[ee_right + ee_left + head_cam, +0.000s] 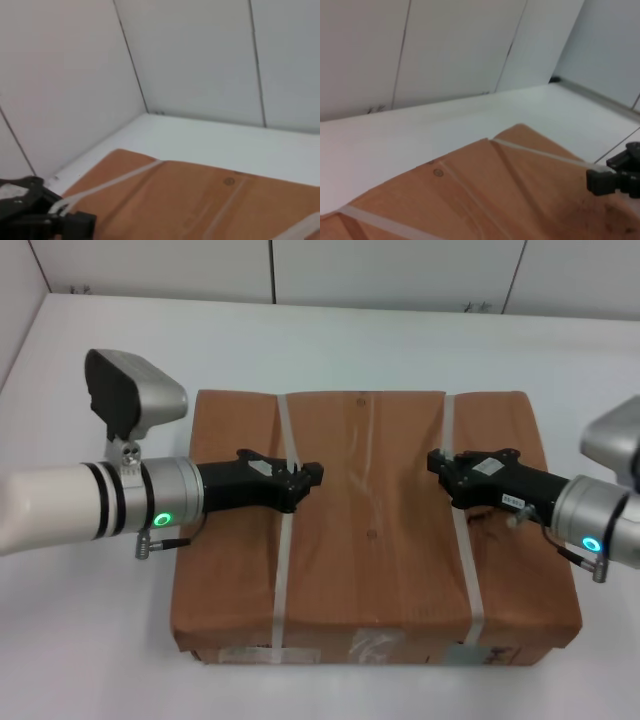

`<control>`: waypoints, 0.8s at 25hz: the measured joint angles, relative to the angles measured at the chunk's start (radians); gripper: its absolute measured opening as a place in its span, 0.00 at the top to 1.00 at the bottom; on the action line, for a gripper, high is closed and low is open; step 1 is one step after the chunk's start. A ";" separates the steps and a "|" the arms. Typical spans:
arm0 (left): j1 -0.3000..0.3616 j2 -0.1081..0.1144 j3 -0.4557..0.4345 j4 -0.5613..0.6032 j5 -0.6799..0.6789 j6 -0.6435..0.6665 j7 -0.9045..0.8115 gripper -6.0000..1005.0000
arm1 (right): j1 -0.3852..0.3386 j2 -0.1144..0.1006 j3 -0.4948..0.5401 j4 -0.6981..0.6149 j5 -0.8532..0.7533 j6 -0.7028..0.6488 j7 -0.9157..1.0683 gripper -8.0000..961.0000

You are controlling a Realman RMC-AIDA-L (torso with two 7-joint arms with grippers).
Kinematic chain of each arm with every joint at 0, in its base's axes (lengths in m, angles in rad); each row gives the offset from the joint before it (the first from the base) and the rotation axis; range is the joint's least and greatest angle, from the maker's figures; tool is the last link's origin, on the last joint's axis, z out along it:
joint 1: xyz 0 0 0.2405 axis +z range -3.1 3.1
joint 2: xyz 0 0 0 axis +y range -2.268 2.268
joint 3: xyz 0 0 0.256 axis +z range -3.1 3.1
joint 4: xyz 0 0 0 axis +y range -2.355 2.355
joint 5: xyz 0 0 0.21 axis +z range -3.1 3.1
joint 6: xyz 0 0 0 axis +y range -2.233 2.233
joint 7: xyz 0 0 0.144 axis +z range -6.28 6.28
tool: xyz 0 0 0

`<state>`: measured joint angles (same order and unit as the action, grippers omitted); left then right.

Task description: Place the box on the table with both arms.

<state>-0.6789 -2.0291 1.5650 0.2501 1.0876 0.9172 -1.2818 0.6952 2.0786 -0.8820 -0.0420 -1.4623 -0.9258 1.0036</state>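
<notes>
The large brown cardboard box lies flat over the white table, with tape and label scraps on its near side. Two whitish straps cross it. My left gripper reaches in from the left and is shut on the left strap, which bends at the fingers. My right gripper reaches in from the right and is shut on the right strap. The left wrist view shows the box top and the right gripper. The right wrist view shows the box and the left gripper. I cannot tell whether the box rests on the table or hangs just above it.
A white panelled wall stands along the table's far edge, and another wall runs along its left side. White tabletop shows behind the box and to its left. The left wrist camera housing sticks up above the left arm.
</notes>
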 joint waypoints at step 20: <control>-0.026 -0.005 -0.001 -0.041 0.065 -0.107 0.010 0.87 | 0.062 0.000 -0.001 0.057 -0.055 0.174 0.113 0.93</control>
<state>-0.7049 -2.0343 1.5644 0.2094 1.1524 0.8104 -1.2718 0.7570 2.0786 -0.8835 0.0150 -1.5177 -0.7517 1.1162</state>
